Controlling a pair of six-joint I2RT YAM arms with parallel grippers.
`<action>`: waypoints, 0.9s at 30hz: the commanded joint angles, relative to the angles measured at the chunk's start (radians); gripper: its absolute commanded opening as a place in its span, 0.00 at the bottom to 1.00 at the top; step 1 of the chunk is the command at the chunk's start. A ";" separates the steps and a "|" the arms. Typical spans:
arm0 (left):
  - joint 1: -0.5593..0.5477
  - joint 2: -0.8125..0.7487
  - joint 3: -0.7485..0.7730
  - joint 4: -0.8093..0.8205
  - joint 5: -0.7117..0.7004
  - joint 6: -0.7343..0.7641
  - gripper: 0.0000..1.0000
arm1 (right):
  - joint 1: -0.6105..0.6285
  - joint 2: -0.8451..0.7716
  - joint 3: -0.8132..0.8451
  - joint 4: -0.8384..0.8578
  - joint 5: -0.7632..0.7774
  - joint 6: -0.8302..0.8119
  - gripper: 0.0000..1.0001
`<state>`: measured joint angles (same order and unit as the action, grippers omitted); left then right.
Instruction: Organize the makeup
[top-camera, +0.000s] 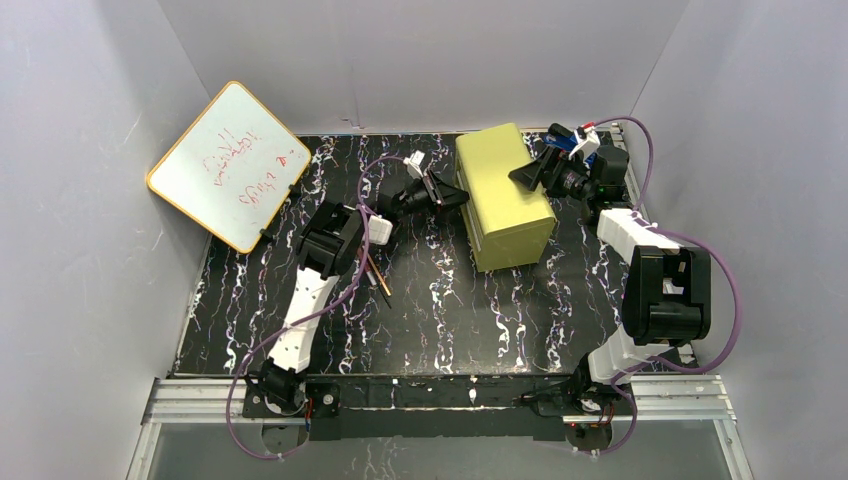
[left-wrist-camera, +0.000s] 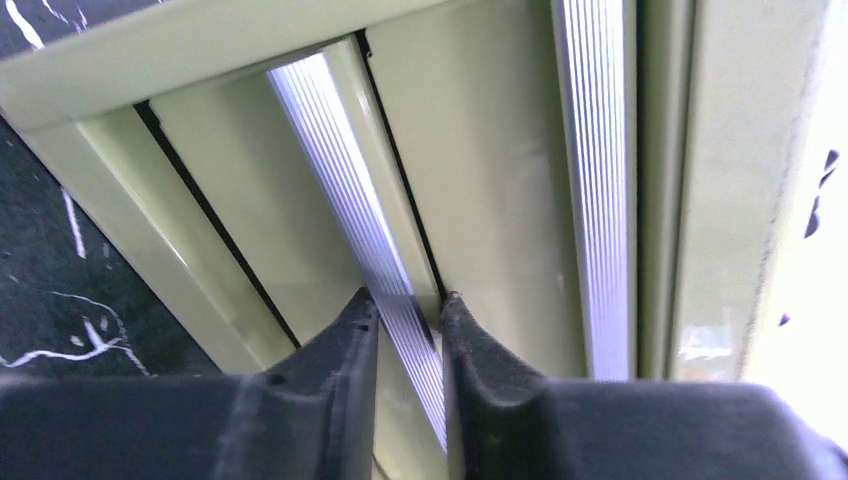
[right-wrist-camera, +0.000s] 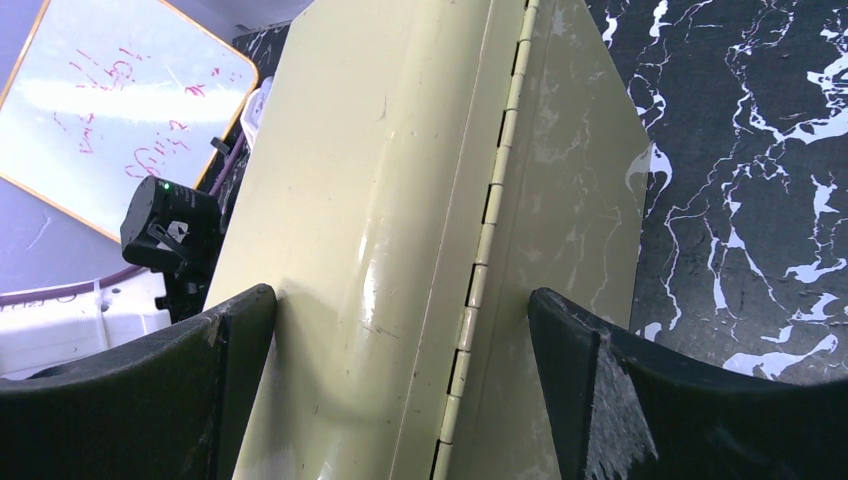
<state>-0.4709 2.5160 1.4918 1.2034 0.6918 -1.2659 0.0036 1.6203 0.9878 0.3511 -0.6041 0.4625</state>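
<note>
Left tool pinches ribbed silver drawer handle on green box. Right tool spread wide, straddling box top. Pull handle straight, brace box. Your pencils lie on worktop beside left arm.

Left arm reaches up toward frame centre, left gripper nearly closed, fingertips narrowly apart. Right arm runs up the right side, wrist bent left, right gripper spread wide, fingers far apart.
</note>
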 joint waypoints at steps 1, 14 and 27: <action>-0.042 0.017 0.050 0.007 -0.032 0.003 0.02 | 0.005 0.071 -0.057 -0.245 0.038 -0.119 1.00; 0.002 -0.032 -0.046 0.044 -0.019 0.003 0.00 | 0.005 0.070 -0.057 -0.248 0.034 -0.121 1.00; 0.172 -0.136 -0.249 0.065 0.049 0.025 0.00 | 0.006 0.075 -0.055 -0.248 0.030 -0.119 1.00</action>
<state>-0.3672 2.4321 1.2861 1.2968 0.7303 -1.3514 -0.0002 1.6222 0.9894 0.3508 -0.6060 0.4610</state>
